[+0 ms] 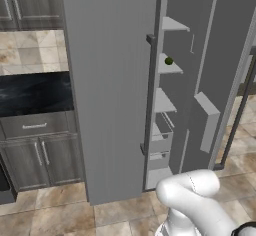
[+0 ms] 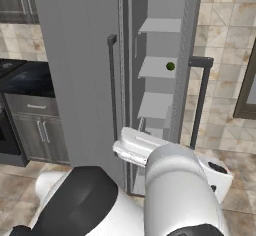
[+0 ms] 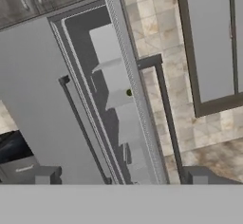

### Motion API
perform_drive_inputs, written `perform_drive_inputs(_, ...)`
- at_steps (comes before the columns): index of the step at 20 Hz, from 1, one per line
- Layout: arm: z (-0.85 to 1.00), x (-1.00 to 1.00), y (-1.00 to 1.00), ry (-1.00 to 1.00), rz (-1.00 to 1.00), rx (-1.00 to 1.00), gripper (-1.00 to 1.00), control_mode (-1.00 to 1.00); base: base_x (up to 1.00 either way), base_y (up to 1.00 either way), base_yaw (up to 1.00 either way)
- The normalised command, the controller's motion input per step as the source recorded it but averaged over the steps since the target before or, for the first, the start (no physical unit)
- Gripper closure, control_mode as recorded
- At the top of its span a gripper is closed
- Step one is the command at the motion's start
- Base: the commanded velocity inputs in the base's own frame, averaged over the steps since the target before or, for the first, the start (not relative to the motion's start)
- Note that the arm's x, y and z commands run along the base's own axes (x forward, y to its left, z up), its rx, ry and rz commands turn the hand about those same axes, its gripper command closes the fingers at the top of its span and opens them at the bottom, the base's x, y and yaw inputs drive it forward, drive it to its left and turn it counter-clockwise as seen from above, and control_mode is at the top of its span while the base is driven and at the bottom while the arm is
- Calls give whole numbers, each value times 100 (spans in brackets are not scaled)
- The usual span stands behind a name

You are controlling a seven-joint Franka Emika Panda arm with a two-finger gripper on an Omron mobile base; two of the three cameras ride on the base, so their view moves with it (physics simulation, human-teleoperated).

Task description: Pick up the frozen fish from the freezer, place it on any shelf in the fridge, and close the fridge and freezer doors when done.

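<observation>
The freezer (image 1: 172,95) stands open, showing short pale shelves (image 2: 156,68) and drawers low down. Its door (image 1: 222,55) is swung out to the right, with bins on its inner face and a dark bar handle (image 2: 200,100). A small green ball (image 1: 169,60) rests on the second shelf. The frozen fish is hidden or out of view. The wider fridge door (image 1: 110,90) to the left is shut, with its handle (image 1: 151,95) beside the gap. My gripper (image 3: 121,178) is open and holds nothing. It hangs back from the freezer opening and faces it.
A dark counter (image 1: 35,92) over grey cabinets (image 1: 40,157) runs left of the unit, with a dark oven front (image 2: 7,130) at the far left. A dark-framed panel (image 3: 213,42) stands on the tiled wall to the right. Tiled floor (image 1: 115,215) lies in front.
</observation>
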Motion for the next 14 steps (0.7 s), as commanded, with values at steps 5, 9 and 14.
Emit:
perform_drive_inputs(5, -29, 78, -36, 0, 0, -1, -100, -100, 0, 0, 0)
perform_drive_inputs(9, -63, 78, -23, 0, 0, -5, -100, -100, 0, 0, 0)
perform_drive_inputs(14, -56, 74, -21, 0, 0, -4, -100, -100, 0, 0, 0)
